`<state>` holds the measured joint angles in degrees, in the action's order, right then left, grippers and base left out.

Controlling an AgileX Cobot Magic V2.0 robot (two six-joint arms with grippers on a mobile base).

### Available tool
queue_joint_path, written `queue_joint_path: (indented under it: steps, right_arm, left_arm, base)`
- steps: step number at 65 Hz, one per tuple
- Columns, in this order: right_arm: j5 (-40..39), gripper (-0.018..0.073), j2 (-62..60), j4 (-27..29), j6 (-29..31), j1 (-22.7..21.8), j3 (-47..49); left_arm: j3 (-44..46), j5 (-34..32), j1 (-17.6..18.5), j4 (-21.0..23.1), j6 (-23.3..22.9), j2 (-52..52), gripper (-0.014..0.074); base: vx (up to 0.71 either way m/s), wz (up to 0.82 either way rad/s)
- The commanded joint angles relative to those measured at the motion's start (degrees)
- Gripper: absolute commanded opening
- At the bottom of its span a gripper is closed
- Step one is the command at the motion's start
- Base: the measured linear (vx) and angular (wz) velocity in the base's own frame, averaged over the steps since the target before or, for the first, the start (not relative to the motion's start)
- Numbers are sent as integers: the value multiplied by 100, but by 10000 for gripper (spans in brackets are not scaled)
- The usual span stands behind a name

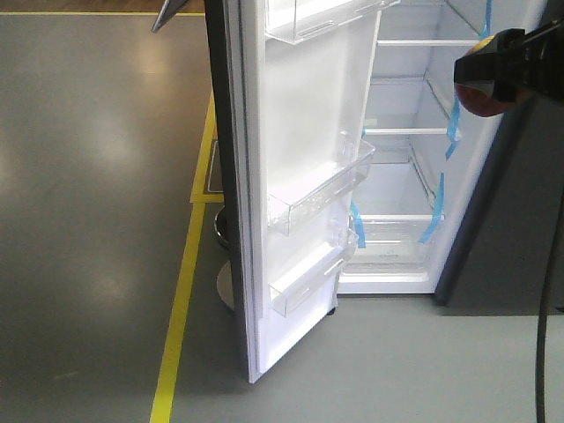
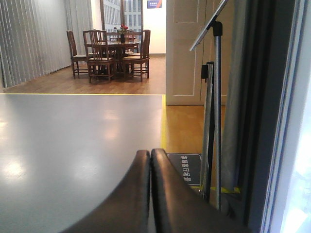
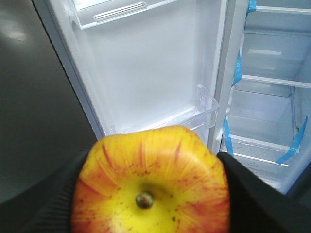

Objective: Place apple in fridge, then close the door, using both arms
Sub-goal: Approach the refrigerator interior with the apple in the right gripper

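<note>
There's the apple [image 3: 150, 182], stem up, clamped in the right gripper [image 1: 483, 79] before the fridge [image 1: 401, 176], door [image 1: 304, 159] swung wide; left gripper [image 2: 150, 154] pressed together, holding nothing.

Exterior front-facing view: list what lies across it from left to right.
Grey floor → yellow floor line → open door → fridge interior → apple, held in the right gripper.

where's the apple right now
The apple is clamped in the right tool, at the upper right of the front view, in front of the open fridge and right of its door, not yet inside.
</note>
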<state>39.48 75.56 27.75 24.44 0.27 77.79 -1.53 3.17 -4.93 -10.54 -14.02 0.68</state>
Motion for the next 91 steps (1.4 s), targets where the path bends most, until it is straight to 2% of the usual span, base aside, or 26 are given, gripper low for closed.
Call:
queue_joint_path:
  steps: [1, 91]
  right_arm:
    - [-358, -8, -158, 146, 39, -17, 183]
    - [-358, -8, -158, 146, 39, -17, 183]
  left_arm:
    - [-120, -399, 31, 44, -27, 89, -6]
    - [-120, -399, 31, 44, -27, 89, -6]
  base:
    - [13, 2]
    - [12, 0]
